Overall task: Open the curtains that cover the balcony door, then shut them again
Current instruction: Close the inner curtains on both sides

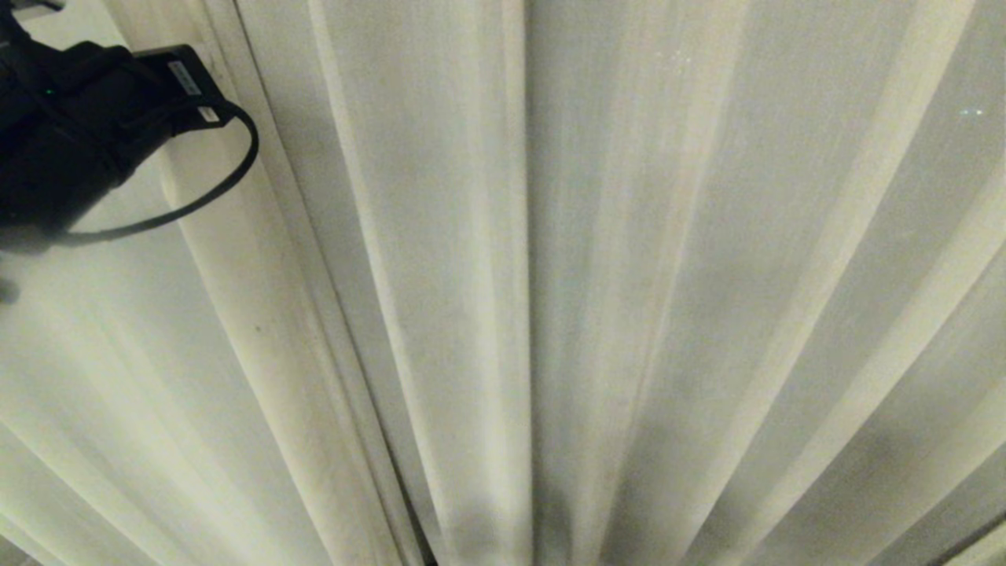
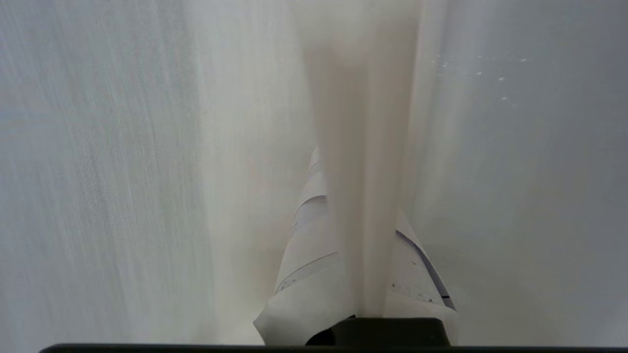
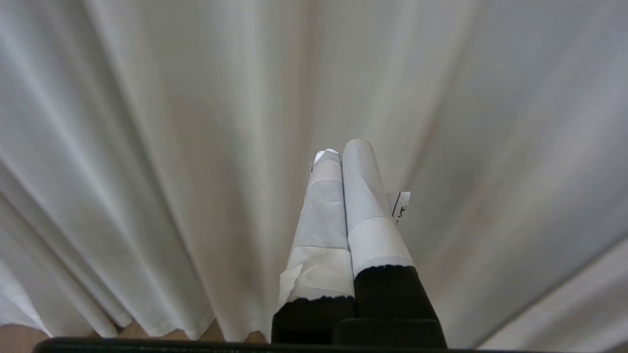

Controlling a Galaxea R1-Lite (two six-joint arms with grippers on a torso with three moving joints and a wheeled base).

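The cream-white curtains fill the head view in long vertical pleats and hide the balcony door behind them. My left arm, black with a looped cable, reaches in at the upper left of that view. In the left wrist view my left gripper is shut on a narrow fold of curtain. The fold runs up between the white-taped fingers. My right gripper is shut with nothing in it, its taped fingers pressed together and pointing at the lower pleats.
Under the curtain hem in the right wrist view shows a strip of brown floor. A dark sliver crosses the head view's bottom right corner. Fabric hangs close on every side of both grippers.
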